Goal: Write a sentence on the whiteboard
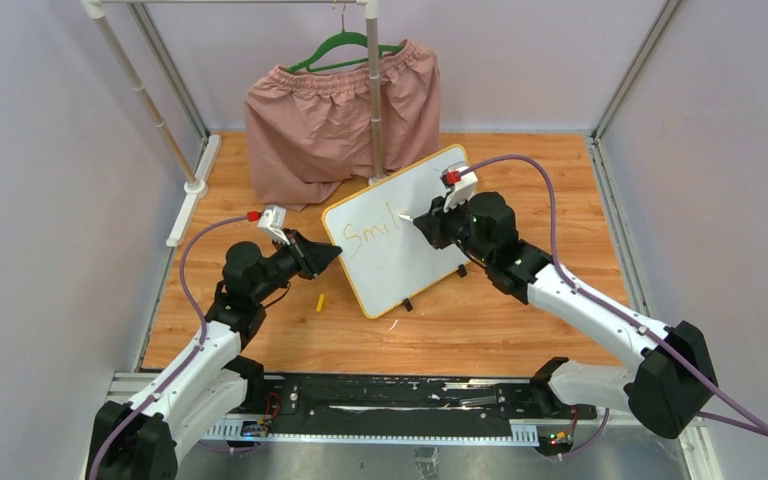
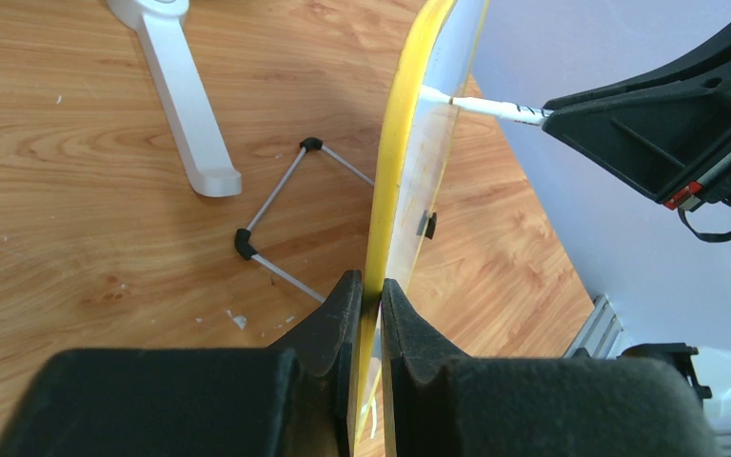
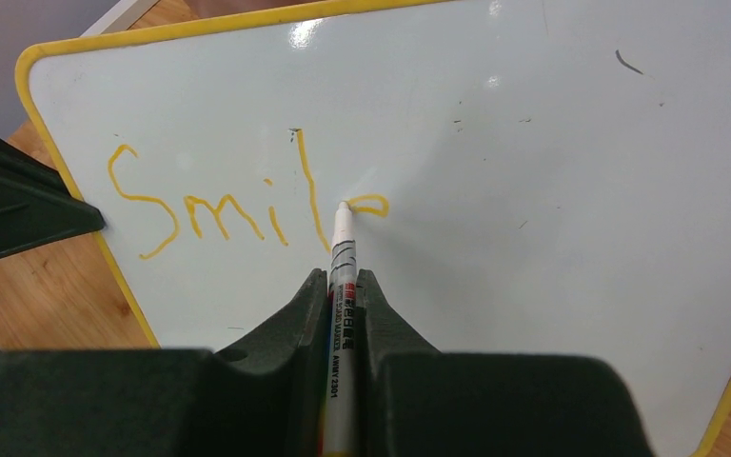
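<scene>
The whiteboard (image 1: 400, 250), white with a yellow frame, stands tilted on the wooden floor. My left gripper (image 1: 335, 252) is shut on its left edge; in the left wrist view the yellow frame (image 2: 392, 190) runs between my fingers. My right gripper (image 1: 422, 222) is shut on a white marker (image 3: 343, 276), whose tip touches the board. The sentence (image 3: 238, 205) reads "Smil" in orange, with part of a following letter at the marker tip. It also shows in the top view (image 1: 372, 233).
Pink shorts (image 1: 340, 125) hang on a green hanger from a white rack behind the board. The rack's foot (image 2: 186, 105) lies left of the board. A small yellow marker cap (image 1: 320, 301) lies on the floor by the board's near-left corner.
</scene>
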Robot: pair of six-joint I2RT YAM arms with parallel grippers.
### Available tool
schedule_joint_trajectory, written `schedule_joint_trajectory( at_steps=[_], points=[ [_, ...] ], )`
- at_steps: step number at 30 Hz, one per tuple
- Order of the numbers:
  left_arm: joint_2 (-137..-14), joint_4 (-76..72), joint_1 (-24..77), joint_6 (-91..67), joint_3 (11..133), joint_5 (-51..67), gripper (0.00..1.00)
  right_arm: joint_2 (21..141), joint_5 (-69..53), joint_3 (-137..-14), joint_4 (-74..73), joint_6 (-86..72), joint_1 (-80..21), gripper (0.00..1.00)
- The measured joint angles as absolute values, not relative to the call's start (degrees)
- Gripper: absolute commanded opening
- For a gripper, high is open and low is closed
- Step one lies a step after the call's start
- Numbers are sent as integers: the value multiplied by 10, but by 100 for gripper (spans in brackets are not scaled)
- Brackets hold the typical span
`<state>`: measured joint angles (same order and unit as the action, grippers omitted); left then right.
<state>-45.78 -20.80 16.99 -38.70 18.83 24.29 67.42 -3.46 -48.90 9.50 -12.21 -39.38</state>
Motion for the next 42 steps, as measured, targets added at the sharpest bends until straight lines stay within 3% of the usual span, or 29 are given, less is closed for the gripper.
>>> schedule_joint_trajectory(
  at_steps=[30,42],
  points=[
    [-456,-207,170,-387,188,243,0,648,18,-467,59,-122,-392,0],
    [-455,-207,170,-385,188,243,0,512,15,-460,30,-113,-392,0]
  ],
)
